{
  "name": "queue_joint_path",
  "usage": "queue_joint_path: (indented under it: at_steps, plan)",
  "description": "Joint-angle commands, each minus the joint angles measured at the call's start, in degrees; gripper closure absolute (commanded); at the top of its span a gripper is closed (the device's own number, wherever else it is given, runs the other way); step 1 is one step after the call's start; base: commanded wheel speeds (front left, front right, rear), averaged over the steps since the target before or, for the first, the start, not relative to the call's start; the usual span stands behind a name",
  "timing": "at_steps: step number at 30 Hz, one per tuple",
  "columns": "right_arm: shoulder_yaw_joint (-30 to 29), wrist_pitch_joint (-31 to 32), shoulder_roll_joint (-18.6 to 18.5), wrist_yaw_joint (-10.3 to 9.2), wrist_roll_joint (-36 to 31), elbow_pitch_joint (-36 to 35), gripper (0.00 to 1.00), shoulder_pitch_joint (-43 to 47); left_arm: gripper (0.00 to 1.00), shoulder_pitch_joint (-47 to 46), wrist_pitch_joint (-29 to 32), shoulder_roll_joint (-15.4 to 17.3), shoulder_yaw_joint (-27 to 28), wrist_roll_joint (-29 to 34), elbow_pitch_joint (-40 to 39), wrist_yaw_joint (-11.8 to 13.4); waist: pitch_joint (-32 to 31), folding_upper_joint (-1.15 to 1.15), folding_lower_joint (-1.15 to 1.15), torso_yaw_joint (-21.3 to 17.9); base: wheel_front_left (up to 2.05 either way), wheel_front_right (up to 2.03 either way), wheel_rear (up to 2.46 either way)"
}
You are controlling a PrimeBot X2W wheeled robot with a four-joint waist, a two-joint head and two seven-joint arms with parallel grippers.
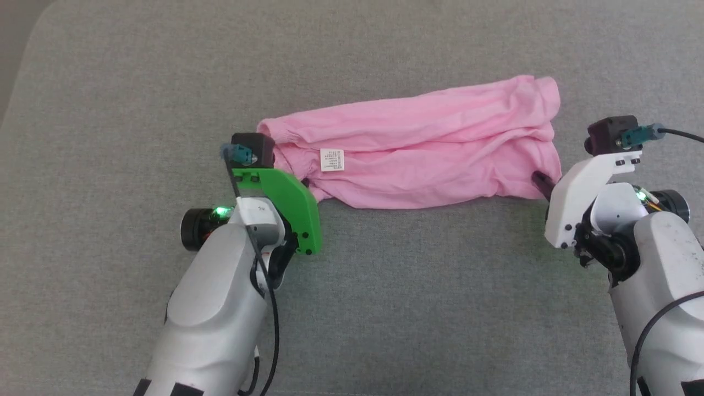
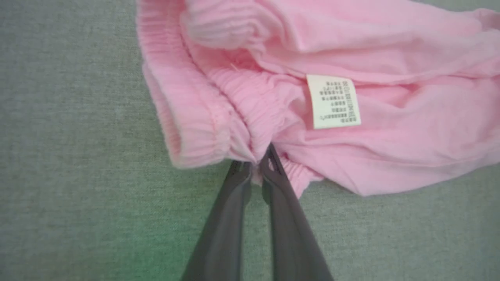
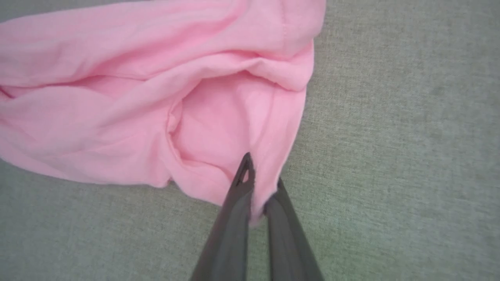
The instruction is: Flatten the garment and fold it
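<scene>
Garment (image 1: 418, 148) in left hand (image 2: 256, 164); right hand (image 3: 262, 177)

Garment (image 1: 418, 148) on table (image 1: 385, 308), stretched between the pincers. Left pincer (image 2: 258, 164) pinching waistband (image 2: 187, 117) at near edge. Right pincer (image 3: 259, 175) pinching opposite end's near corner. Care label (image 1: 332, 159) atop fabric, just beyond left pincer, on the right pincer's side.

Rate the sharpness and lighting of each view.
Head view: even light, crisp; a green wrist lamp glows. Left wrist view: green cast on the grey cloth surface, small white care label print smeared. Right wrist view: light pink thin fabric shorts soft, dark fingers blurred.
</scene>
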Motion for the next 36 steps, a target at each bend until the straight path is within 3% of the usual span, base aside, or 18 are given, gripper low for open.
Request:
queue_joint_path:
  at_steps: [1, 5, 10, 18, 25, 26, 27, 28, 36]
  plan:
    - [-0.3, -0.2, 0.0, -0.08, 1.1, -0.1, 1.00, 1.0, 1.00, 1.5, -0.7, 0.3, 0.2, -0.8, -0.1, -0.7, -1.2, 0.00, 0.00, 0.5, 0.00, 0.00, 0.00]
    - [-0.8, 0.6, -0.6, -0.08, 2.7, -1.5, 1.00, 3.5, 1.00, 4.2, -1.3, 0.7, 0.6, -2.8, -2.4, -2.7, -3.3, 0.00, 0.00, 1.0, 0.00, 0.00, 0.00]
    - [-2.7, 2.9, -1.9, -0.08, 5.8, -8.2, 1.00, 12.1, 1.00, 11.8, 0.4, 2.0, 1.8, -5.7, -9.1, -2.4, -6.5, 0.00, 0.00, 1.4, 0.00, 0.00, 0.00]
    - [-6.5, 7.1, 0.4, -0.08, 6.7, -16.9, 1.00, 25.3, 1.00, 23.7, 3.8, 3.1, 2.6, -7.8, -16.6, 1.4, -9.1, 0.00, 0.00, 1.3, 0.00, 0.00, 0.00]
    - [-8.9, 9.4, 3.6, -0.08, 5.6, -20.4, 1.00, 31.4, 1.00, 29.8, 5.2, 3.5, 3.1, -8.9, -19.7, 4.0, -9.7, 0.00, 0.00, 1.0, 0.00, 0.00, 0.00]
    - [-9.3, 9.3, 4.0, -0.08, 5.4, -20.7, 1.00, 31.7, 0.93, 30.0, 5.1, 3.4, 3.3, -9.2, -20.1, 4.1, -9.9, 0.00, 0.00, 1.1, 0.00, 0.00, 0.00]
    - [-9.4, 9.3, 4.2, -0.08, 5.3, -21.0, 0.56, 31.8, 0.52, 30.1, 5.0, 3.2, 3.6, -9.6, -20.4, 4.1, -10.0, 0.00, 0.00, 1.1, 0.00, 0.00, 0.00]
    - [-9.5, 9.2, 4.5, -0.08, 5.3, -21.4, 0.00, 32.0, 0.00, 30.0, 4.9, 3.2, 3.8, -9.7, -20.9, 4.2, -10.3, 0.00, 0.00, 1.1, 0.00, 0.00, 0.00]
    - [-12.7, 11.1, 4.8, -0.08, 6.4, -27.0, 0.00, 33.6, 0.00, 31.2, 6.3, 4.9, 6.8, -11.9, -27.1, 5.6, -12.1, 0.00, 0.00, 0.9, 0.00, 0.00, 0.00]
